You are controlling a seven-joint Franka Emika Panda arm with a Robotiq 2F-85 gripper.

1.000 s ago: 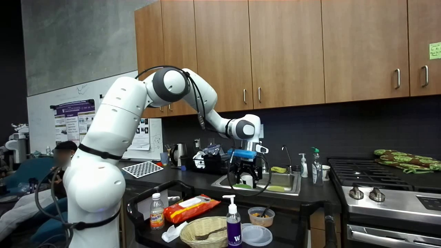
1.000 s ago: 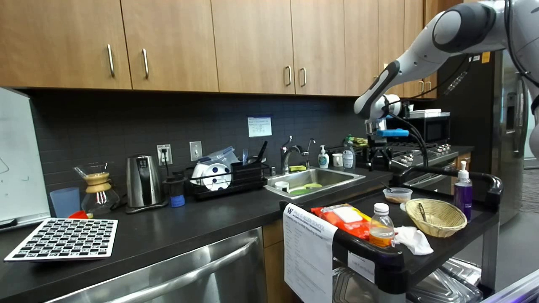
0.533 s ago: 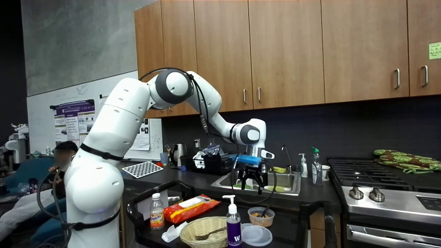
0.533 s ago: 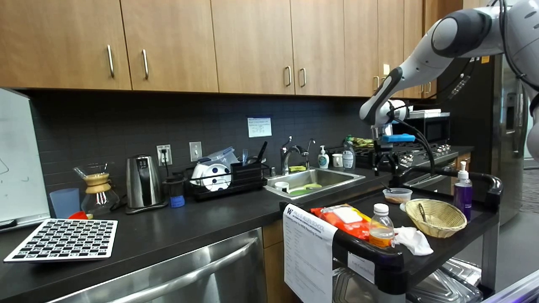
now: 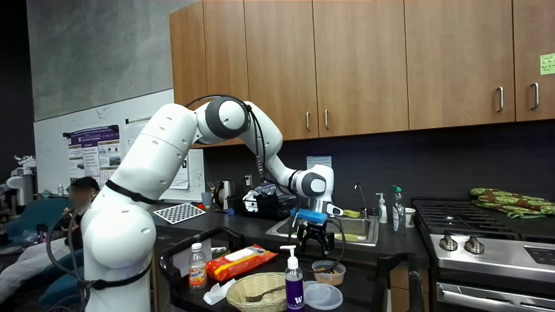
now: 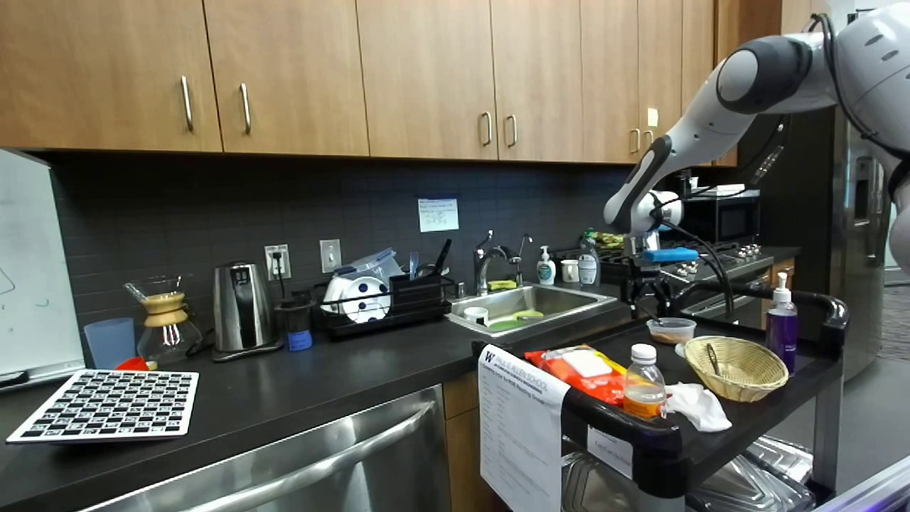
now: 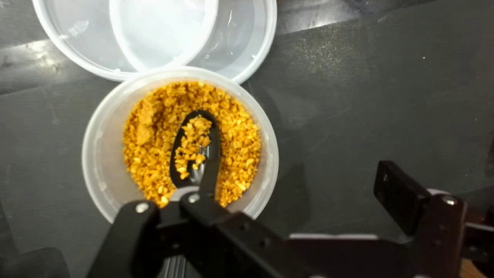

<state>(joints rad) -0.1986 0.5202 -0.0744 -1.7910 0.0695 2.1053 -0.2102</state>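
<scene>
Here in the wrist view, a layer of loose orange-yellow crumbs (image 7: 239, 143) is contained in a round tub (image 7: 108, 150), and a black spoon (image 7: 210, 170) is cradled there, its bowl partly heaped with the same crumbs. The tub is set on the dark top of the cart (image 5: 364, 286), and near it, higher up, the gripper (image 5: 314, 248) is held with its jaws spread wide apart. The spoon's handle is crossed in the wrist view by one of the fingers (image 7: 202, 211); whether it is touched cannot be told. And over in the basket (image 5: 247, 305), a brown fork (image 5: 265, 294) is carried, while a white mug (image 6: 476, 313) is seen down in the sink (image 6: 561, 306) beside something flat and green (image 6: 506, 325).

Now to the edges: the tub's rim is overlapped with that of a lid (image 7: 247, 34), and between the jaws part of the tub's wall and a broad band of dark cart top are shown. The pump bottle (image 5: 295, 286) is stood close by the basket; the cart's ends are bounded by raised black handles (image 6: 830, 309).

Cloudy, smooth plastic is shown by tub and lid alike; the crumbs are grainy, the basket is pale and woven, the packet (image 5: 240, 262) glossy and red, the tissue (image 5: 218, 292) white and crumpled.
</scene>
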